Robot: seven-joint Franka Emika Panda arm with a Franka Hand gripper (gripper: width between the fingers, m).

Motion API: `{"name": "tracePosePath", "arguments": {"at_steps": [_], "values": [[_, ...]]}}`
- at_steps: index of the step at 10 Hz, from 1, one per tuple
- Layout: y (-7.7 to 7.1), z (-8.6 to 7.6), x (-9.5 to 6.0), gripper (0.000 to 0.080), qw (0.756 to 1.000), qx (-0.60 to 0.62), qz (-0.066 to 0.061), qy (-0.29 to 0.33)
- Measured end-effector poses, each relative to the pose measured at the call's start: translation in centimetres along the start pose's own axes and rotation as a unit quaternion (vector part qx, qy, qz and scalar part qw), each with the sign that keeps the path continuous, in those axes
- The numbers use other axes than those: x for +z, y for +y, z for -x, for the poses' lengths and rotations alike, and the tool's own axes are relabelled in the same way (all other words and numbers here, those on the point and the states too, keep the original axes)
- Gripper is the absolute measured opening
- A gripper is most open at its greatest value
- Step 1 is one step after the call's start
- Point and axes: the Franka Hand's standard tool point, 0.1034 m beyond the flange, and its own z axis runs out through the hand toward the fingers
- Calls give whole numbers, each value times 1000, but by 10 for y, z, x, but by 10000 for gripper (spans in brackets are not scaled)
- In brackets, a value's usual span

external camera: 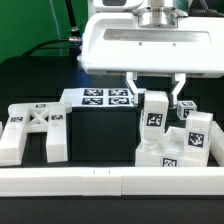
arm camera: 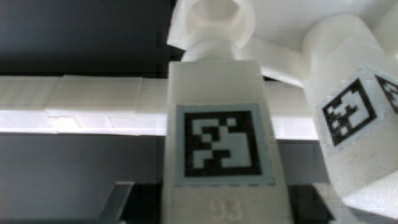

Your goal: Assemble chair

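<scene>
Exterior and wrist views of one moment in the assembly of a small chair.

The gripper (external camera: pixel 155 95) hangs under the arm's broad white hand, towards the exterior view's right. Its two fingers (external camera: pixel 133 88) stand on either side of an upright white leg (external camera: pixel 155 118) that carries a square black-and-white tag. In the wrist view the gripper (arm camera: pixel 226 205) looks along this leg (arm camera: pixel 222 110). The fingers (arm camera: pixel 143 205) lie against both of its flanks, so they are clamped on it, and a rounded peg projects from its far end.

Just beside the leg, on the exterior view's right, stands a tilted tagged block (external camera: pixel 196 135), which also appears in the wrist view (arm camera: pixel 356 100). A low block (external camera: pixel 165 160) with its own tag lies below the leg. Whether the leg's lower end touches either block cannot be told.

Well apart, on the exterior view's left, the X-braced frame (external camera: pixel 35 128) lies flat on the black table (external camera: pixel 100 135). The marker board (external camera: pixel 105 97) lies behind the middle of the table, between the frame and the gripper. A long white rail (external camera: pixel 100 182) runs along the near edge.
</scene>
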Motion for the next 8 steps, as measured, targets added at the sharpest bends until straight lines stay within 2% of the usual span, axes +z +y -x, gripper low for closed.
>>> {"name": "tracePosePath", "arguments": {"at_steps": [6, 8], "values": [[-8, 14, 4, 291, 1000, -8, -2, -7], [-9, 13, 7, 291, 1000, -11, -1, 6]]}}
